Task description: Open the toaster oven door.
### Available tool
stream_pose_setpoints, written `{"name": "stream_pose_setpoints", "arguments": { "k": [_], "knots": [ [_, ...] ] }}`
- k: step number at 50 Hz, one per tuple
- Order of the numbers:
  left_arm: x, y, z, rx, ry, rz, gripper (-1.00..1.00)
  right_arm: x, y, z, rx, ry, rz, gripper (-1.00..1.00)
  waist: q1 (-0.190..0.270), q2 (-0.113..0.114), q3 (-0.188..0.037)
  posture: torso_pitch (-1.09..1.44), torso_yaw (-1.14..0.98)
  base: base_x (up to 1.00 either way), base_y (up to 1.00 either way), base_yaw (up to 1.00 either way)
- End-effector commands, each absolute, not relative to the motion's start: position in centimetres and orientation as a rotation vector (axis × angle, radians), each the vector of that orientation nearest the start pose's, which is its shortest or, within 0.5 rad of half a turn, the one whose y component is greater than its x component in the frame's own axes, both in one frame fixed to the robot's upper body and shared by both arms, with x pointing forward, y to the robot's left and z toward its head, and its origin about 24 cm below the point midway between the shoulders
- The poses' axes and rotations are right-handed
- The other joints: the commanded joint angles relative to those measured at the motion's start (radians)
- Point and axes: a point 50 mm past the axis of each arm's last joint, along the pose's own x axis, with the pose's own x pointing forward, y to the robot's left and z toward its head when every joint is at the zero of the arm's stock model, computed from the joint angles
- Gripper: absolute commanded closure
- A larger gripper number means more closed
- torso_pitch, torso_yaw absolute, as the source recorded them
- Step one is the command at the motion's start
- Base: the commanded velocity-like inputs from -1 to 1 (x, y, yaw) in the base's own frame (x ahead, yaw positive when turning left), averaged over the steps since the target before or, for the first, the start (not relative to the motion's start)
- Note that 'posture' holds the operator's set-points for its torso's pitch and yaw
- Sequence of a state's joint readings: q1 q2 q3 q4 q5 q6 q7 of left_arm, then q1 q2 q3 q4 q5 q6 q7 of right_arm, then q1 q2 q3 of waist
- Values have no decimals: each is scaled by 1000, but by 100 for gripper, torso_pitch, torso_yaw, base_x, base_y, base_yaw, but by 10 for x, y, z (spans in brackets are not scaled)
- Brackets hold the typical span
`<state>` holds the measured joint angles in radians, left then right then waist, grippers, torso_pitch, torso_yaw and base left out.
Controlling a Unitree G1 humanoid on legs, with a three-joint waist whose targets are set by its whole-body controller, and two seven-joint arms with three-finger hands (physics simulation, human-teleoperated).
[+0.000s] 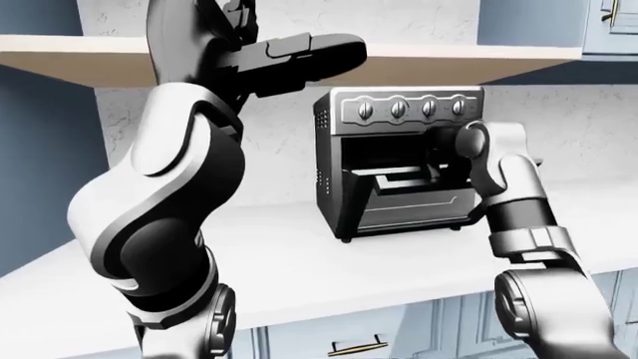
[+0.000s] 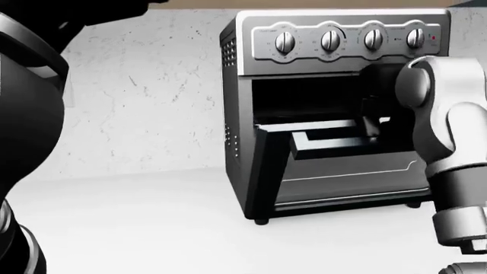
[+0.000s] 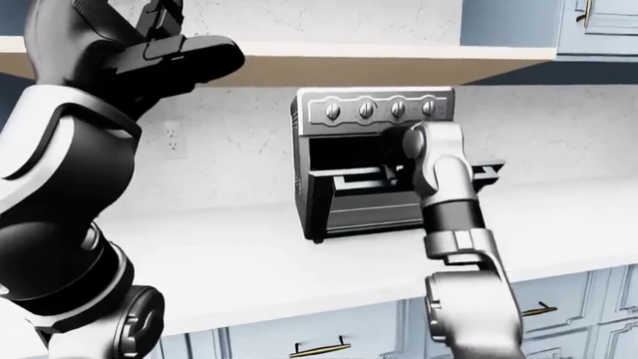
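The silver toaster oven (image 1: 399, 109) stands on the white counter (image 1: 299, 262) against the wall, with four knobs along its top. Its door (image 2: 350, 171) is partly open, hinged at the bottom and tilted outward, with the dark cavity showing above it. The door's handle bar (image 2: 335, 145) runs along its top edge. My right hand (image 2: 378, 123) is at the door's top edge by the handle, mostly hidden behind my own wrist (image 2: 438, 97); its grip cannot be made out. My left hand (image 1: 299, 54) is raised high at the upper left, fingers stretched out, holding nothing.
A wooden shelf (image 1: 60, 51) runs above the oven, just behind my raised left hand. Blue cabinets with brass handles (image 3: 319, 348) sit under the counter. A wall socket (image 3: 176, 139) is left of the oven. My left arm (image 1: 159, 209) fills the left side.
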<state>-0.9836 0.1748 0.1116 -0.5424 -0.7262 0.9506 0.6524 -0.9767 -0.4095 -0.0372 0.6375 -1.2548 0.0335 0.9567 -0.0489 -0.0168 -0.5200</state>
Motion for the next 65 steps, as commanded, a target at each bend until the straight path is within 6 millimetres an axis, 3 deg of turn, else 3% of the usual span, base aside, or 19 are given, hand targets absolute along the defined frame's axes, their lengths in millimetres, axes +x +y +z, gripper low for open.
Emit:
{"name": "stream_pose_setpoints", "arguments": {
  "k": [1, 16, 25, 37, 54, 61, 65],
  "knots": [
    [267, 106, 339, -283, -444, -107, -100, 387, -187, 180, -1532, 518, 552, 100, 9, -6, 15, -101, 0, 0, 0, 0],
    [268, 106, 338, -284, -444, -107, -100, 355, -184, 161, -1523, 504, 590, 100, -25, -4, 16, -101, 0, 0, 0, 0],
    [267, 107, 339, -286, -447, -105, -100, 346, -174, 160, -1533, 491, 623, 100, -45, 5, 15, -101, 0, 0, 0, 0],
    [267, 108, 340, -287, -448, -103, -100, 337, -170, 139, -1527, 521, 686, 100, -66, 4, 17, -101, 0, 0, 0, 0],
    [267, 108, 340, -286, -448, -105, -100, 334, -163, 105, -1525, 556, 749, 100, -44, -1, 22, -101, 0, 0, 0, 0],
    [267, 108, 340, -287, -449, -104, -100, 333, -163, 108, -1526, 557, 750, 100, -42, 12, 24, -101, 0, 0, 0, 0],
    [267, 108, 340, -287, -448, -104, -100, 330, -165, 108, -1526, 566, 754, 100, -29, 7, 23, -101, 0, 0, 0, 0]
  ]
}}
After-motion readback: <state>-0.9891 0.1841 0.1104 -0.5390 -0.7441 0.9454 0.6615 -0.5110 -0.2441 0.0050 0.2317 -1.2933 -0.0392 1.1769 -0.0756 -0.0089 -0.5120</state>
